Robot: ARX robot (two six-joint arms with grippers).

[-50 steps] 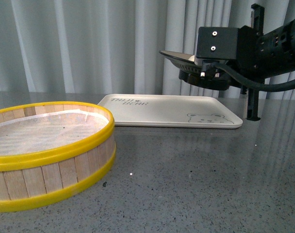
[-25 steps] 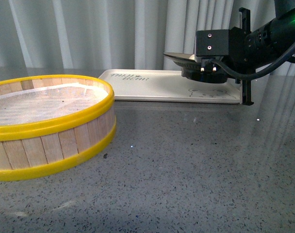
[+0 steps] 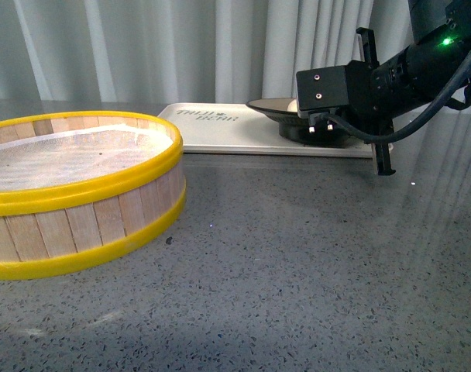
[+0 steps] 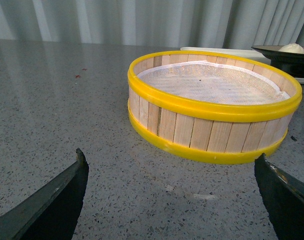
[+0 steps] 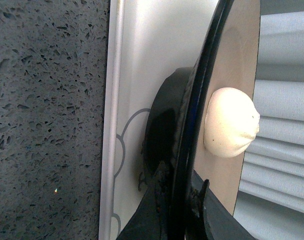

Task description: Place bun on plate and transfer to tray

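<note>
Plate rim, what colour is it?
Glossy black rim on the plate, tan-brown inside; clearest in the right wrist view.

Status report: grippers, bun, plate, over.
Right gripper clamped on plate rim, plate down on tray. Bun on plate. Left gripper open, idle near steamer basket.

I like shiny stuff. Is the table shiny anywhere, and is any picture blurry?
Front view: pale streaks of light gleam on the grey table at the lower left. Left wrist view: the near pincer tips look soft and blurred. Right wrist view: the bun looks sharp.
</note>
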